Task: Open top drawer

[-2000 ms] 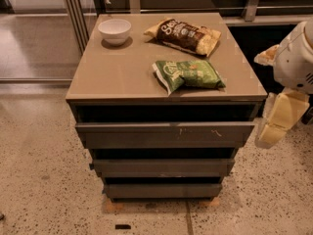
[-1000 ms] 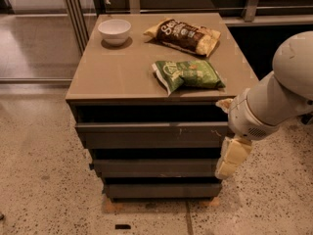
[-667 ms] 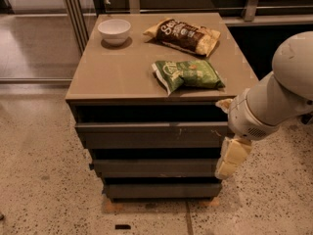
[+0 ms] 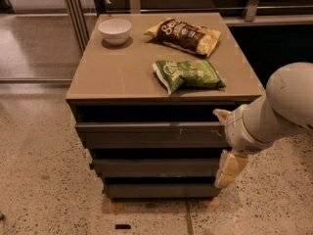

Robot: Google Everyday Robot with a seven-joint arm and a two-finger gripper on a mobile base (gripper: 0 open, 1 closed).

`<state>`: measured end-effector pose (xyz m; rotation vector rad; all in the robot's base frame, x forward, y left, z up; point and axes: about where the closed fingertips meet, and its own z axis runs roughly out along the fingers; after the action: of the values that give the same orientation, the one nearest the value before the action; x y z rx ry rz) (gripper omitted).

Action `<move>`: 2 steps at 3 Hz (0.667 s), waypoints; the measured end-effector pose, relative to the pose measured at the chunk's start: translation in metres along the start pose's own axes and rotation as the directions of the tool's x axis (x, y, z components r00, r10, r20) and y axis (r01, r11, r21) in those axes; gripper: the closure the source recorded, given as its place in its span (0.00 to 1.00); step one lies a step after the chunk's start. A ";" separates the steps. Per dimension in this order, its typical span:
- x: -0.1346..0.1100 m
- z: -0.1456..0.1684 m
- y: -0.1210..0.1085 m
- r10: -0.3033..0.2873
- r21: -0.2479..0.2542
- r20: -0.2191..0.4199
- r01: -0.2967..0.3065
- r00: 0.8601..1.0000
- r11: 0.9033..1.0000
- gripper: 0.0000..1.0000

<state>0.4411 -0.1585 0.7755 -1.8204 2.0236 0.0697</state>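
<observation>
My gripper (image 4: 230, 169) hangs low by right end of mid drawer (image 4: 156, 167); jaws wide open. Target top drawer (image 4: 146, 135) sits just under worktop (image 4: 122, 72), w/ dark gap above.

Pretty dim, warm-ish indoor light overall. The brightest bits are the white arm on the right and the white bowl. The bowl (image 4: 115, 31) and green chip bag (image 4: 188, 74) drop short soft shadows toward the bottom of the frame on the tabletop (image 4: 112, 77). The gap above the top drawer (image 4: 146, 135) goes nearly black. The gripper (image 4: 226, 176), lower right, catches light and looks pale cream against the dark fronts.
</observation>
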 end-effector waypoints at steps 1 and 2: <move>0.005 0.025 0.001 -0.029 0.039 0.038 0.028 0.999 0.999 0.00; 0.006 0.052 -0.006 -0.043 0.061 0.078 0.038 0.996 0.997 0.00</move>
<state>0.4611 -0.1490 0.7270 -1.7927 1.9137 0.0678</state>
